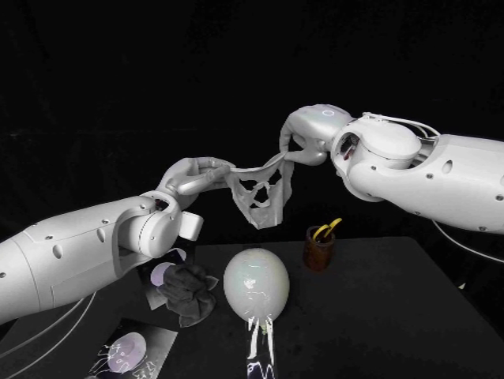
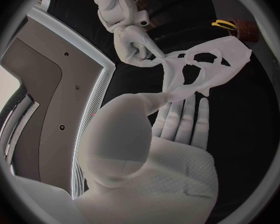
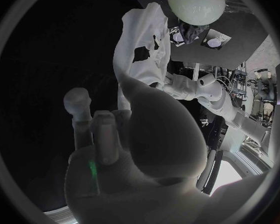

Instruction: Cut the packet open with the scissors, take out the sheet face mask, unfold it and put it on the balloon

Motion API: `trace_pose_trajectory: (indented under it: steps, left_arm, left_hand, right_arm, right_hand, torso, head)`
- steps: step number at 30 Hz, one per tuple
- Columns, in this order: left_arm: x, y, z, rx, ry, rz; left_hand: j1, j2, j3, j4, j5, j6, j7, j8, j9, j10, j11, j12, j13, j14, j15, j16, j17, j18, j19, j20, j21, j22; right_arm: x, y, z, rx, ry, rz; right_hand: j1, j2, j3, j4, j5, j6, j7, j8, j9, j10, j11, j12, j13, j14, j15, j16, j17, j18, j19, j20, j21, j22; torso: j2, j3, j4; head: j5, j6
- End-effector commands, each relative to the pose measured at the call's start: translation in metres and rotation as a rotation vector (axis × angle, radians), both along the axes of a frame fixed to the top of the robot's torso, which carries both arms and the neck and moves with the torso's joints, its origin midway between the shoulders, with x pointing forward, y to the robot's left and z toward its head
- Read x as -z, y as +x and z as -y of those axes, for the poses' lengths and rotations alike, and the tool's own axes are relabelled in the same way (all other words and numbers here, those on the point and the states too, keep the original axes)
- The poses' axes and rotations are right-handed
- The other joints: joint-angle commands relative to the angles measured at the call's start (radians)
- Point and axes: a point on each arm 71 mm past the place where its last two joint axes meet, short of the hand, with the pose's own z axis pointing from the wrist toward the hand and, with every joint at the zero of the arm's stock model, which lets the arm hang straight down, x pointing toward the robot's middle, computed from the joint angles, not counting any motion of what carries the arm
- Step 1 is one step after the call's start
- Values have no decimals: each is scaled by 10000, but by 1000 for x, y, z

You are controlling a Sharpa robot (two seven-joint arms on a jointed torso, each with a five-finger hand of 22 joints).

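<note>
The white sheet mask hangs unfolded in the air above the table, stretched between both hands, its eye and mouth holes showing. My left hand pinches its left edge and my right hand pinches its right top corner. The pale oval balloon stands on the table below the mask. Scissors with yellow handles stick out of a brown cup. In the left wrist view the mask runs from my left hand to my right hand. The right wrist view shows the mask beyond my right hand, with the balloon further off.
The opened packet lies near the table's front left corner. A dark crumpled cloth lies just left of the balloon. The brown cup stands behind and right of the balloon. The black table extends right of the balloon.
</note>
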Motion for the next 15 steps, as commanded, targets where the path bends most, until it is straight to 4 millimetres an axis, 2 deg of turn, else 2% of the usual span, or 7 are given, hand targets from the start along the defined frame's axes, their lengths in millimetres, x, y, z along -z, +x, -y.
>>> trace_pose_trajectory:
  steps: [1, 6, 7, 10, 11, 12, 15]
  left_arm:
    - [-4, -3, 5, 651, -876, 0]
    - [-3, -2, 5, 620, -430, 76]
    - [-2, -2, 5, 607, -376, 89]
    - [-2, -2, 4, 453, 36, 214]
    - [-2, -2, 3, 421, 114, 240]
    - [-2, -2, 3, 363, 230, 279]
    - [-2, -1, 2, 192, 490, 381]
  left_hand:
    - [-4, 165, 20, 164, -1, -383, 404, 447, 1786, -298, 60, 19, 4, 296, -7, 32, -27, 181, 440, 2, 37, -37]
    - [-100, 232, 105, 361, 12, -831, 376, 1005, 2099, -255, -50, 119, 23, 1865, -374, 733, 196, 499, 1609, -38, 385, 55]
    - [-100, 232, 105, 361, 12, -831, 376, 1005, 2099, -255, -50, 119, 23, 1865, -374, 733, 196, 499, 1609, -38, 385, 55]
    - [-134, 237, 141, 408, 9, -977, 294, 1205, 2194, -131, -167, 189, 34, 2752, -596, 1144, 364, 565, 2096, -122, 576, 114]
    - [-136, 250, 138, 408, 22, -1045, 258, 1254, 2218, 30, -251, 273, 59, 3503, -771, 1534, 531, 622, 2471, -234, 764, 188]
    - [-176, 244, 141, 436, 17, -1119, 136, 1380, 2266, 294, -406, 389, 66, 4354, -985, 1935, 725, 580, 3162, -531, 1070, 294]
    - [-224, 228, 188, 480, 11, -1185, 86, 1482, 2289, 411, -464, 407, 44, 4567, -1046, 1965, 783, 567, 3600, -774, 1181, 304]
  right_arm:
    - [-3, 1, 2, 110, 213, 140]
    - [-4, 2, 5, 206, 312, 241]
    - [-4, 3, 5, 214, 323, 255]
    - [-5, 3, 7, 256, 411, 365]
    - [-5, 4, 7, 262, 425, 384]
    - [-5, 4, 8, 272, 447, 410]
    - [-6, 4, 9, 286, 483, 451]
  right_hand:
    - [-79, 41, 55, -16, 29, 70, -14, 37, 79, 922, -77, 14, 2250, 1046, -99, 41, 2635, -110, 59, -11, 40, 8]
    - [-79, 41, 55, -16, 29, 70, -14, 37, 79, 922, -77, 14, 2250, 1046, -99, 41, 2635, -110, 59, -11, 40, 8]
    - [-88, 33, 70, -10, 29, 74, -19, 44, 81, 923, -82, 15, 2251, 1046, -105, 41, 2635, -114, 80, -9, 55, 18]
    - [-88, 31, 71, -9, 29, 74, -20, 45, 81, 923, -83, 11, 2249, 1046, -105, 41, 2635, -116, 89, -8, 66, 24]
    - [-88, 31, 71, -9, 29, 74, -20, 45, 81, 923, -83, 11, 2249, 1046, -105, 41, 2635, -116, 89, -8, 66, 24]
    - [-88, 31, 71, -9, 29, 74, -20, 45, 81, 923, -83, 11, 2249, 1046, -105, 41, 2635, -116, 89, -8, 66, 24]
    - [-88, 31, 71, -9, 29, 74, -20, 45, 81, 923, -83, 11, 2249, 1046, -105, 41, 2635, -116, 89, -8, 66, 24]
  torso:
    - [-6, 2, 5]
    - [-7, 2, 0]
    - [-7, 5, 0]
    - [-4, 7, 2]
    - [-4, 8, 2]
    - [-1, 8, 0]
    - [-3, 8, 0]
  head:
    - [-19, -13]
    - [-29, -19]
    - [-32, -24]
    - [-42, -27]
    - [-43, -34]
    - [-45, -41]
    - [-57, -48]
